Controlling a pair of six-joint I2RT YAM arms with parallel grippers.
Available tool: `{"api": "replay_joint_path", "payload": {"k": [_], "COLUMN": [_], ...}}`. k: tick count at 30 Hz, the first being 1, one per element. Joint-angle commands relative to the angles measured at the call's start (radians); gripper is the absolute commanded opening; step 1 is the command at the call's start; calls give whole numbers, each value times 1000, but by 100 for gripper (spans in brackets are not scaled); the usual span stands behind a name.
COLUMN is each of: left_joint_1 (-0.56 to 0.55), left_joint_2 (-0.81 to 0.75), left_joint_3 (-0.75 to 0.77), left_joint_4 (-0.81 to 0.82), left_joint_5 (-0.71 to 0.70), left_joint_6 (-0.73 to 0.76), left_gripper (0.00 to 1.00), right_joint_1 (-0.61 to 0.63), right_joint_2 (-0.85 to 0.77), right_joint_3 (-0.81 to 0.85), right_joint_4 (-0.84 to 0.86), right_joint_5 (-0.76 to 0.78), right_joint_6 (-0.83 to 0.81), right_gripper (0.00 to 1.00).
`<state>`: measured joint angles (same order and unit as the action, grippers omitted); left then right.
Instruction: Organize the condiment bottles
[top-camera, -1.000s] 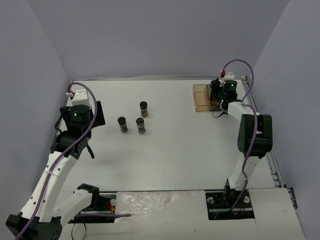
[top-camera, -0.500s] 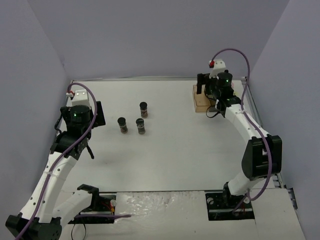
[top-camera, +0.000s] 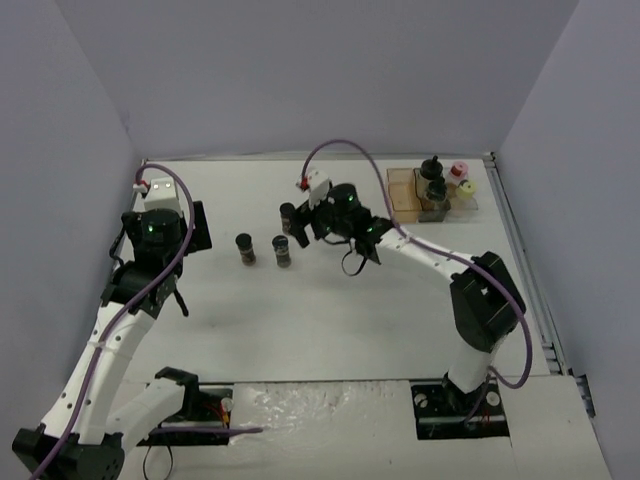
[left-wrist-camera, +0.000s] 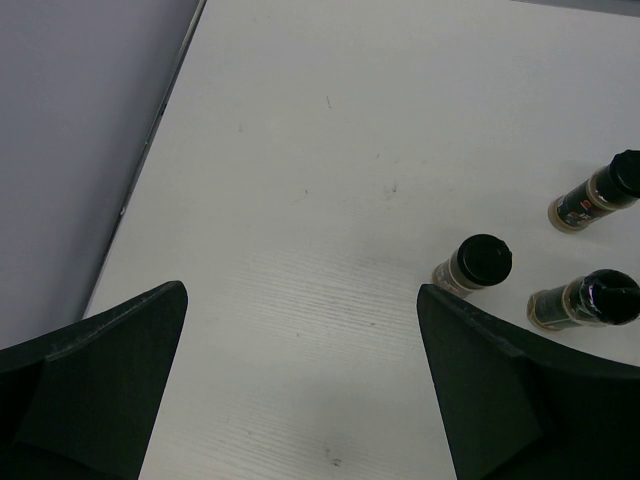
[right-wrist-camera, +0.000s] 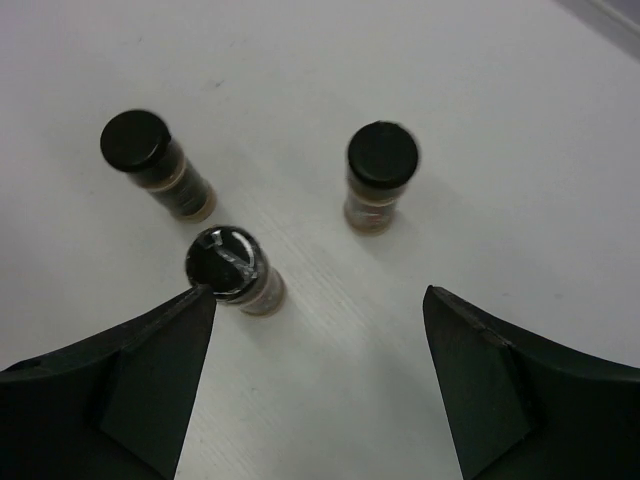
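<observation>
My right claw (right-wrist-camera: 315, 320) hangs spread and empty, low so a jar can slip between its fingers (right-wrist-camera: 130, 400) (left claw (left-wrist-camera: 300, 300) idle, spread too). Closest stands the shiny-capped jar (right-wrist-camera: 232, 268), beside one fingertip; behind it a second jar (right-wrist-camera: 157, 165) and a third jar (right-wrist-camera: 380, 175), upright. Farthest, the tray (top-camera: 400, 185) holds four more jars (top-camera: 432, 175), likely where these belong.

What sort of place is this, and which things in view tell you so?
Probably a robotics lab test cell: a white table walled by blank panels, the left arm and right arm bolted at its near edge, with black-capped spice jars and a compartment tray on it.
</observation>
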<state>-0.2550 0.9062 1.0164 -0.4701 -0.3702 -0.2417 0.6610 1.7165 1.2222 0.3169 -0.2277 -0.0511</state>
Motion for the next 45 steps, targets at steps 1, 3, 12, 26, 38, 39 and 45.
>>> {"api": "replay_joint_path", "payload": {"k": [1,3,12,26,38,39,45], "left_joint_1": [-1,0,2,2,8,8,8], "left_joint_2": [1,3,5,11,25,26,36], "left_joint_3": [15,14,14,14,19,19,19], "left_joint_4": [61,62,63,61,56,56,56], "left_joint_5": [-4,-4,3,5,11,11,15], "left_joint_6": [-8,-7,-9,-7,-7,-6,-7], "left_gripper": [97,97,97,97,97,97,97], "right_joint_1": [65,87,122,87,-268,-312,-438], "right_joint_2": [84,141,256,193,70,80,200], "right_joint_3": [54,69,128,90,143,172,329], "right_joint_4": [128,148,162,160,34,33,18], "right_joint_5": [-14,-23,-5,44,201,208,222], "right_joint_6": [-3,-5,-24,-35,-40,-36,-14], "right_gripper": [79,76,64,13,9,8,8]}}
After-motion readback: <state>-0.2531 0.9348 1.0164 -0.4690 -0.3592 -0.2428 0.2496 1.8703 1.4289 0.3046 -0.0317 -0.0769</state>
